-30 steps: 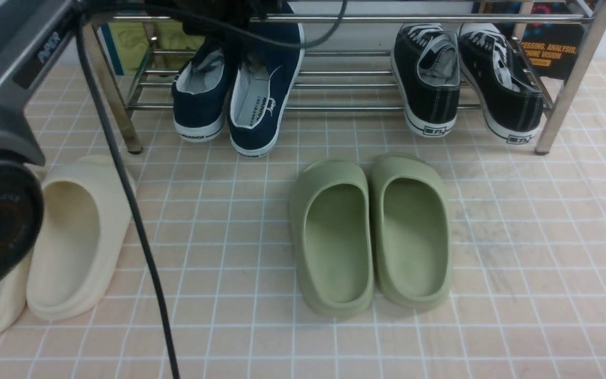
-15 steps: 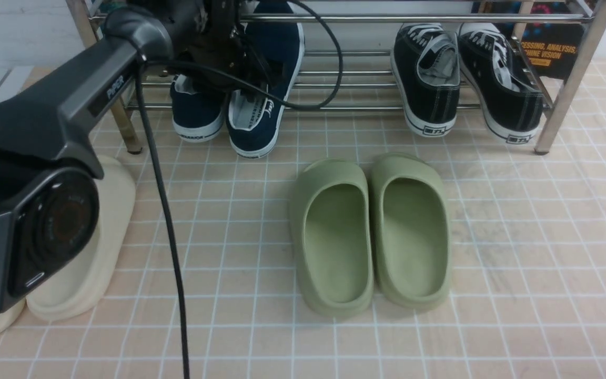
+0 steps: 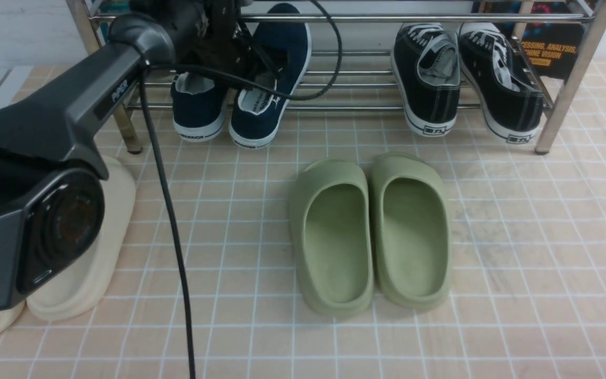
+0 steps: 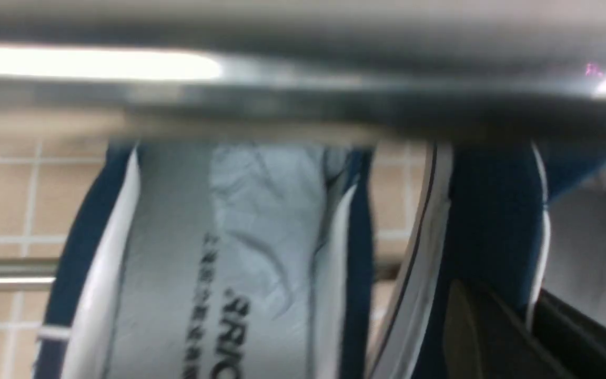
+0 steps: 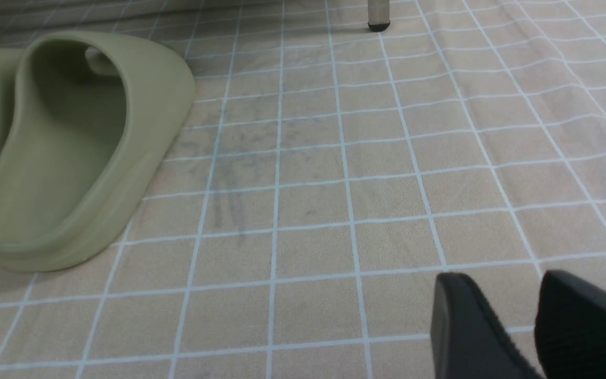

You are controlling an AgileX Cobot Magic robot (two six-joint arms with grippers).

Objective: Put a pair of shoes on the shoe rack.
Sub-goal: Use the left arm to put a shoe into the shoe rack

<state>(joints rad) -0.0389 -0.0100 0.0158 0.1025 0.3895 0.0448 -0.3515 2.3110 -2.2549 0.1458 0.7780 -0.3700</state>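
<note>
On the shoe rack point(image 3: 366, 108), at its left end, sits the left navy shoe point(image 3: 198, 108). Beside it, the left end effector point(image 4: 500, 295) is clamped on the right navy shoe point(image 3: 276, 63). The right end effector point(image 5: 508, 284) is apart and empty over the counter point(image 3: 518, 237) in front of the rack.

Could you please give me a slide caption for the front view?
Left gripper grips one of the navy shoes on the shoe rack, black sneakers alongside, green clogs on the tiled floor.

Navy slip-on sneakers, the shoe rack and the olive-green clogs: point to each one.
navy slip-on sneakers point(image 3: 198, 109), front view, heel of the left shoe
shoe rack point(image 3: 573, 79), front view, right front leg
olive-green clogs point(image 3: 334, 242), front view, footbed of the left clog
</note>
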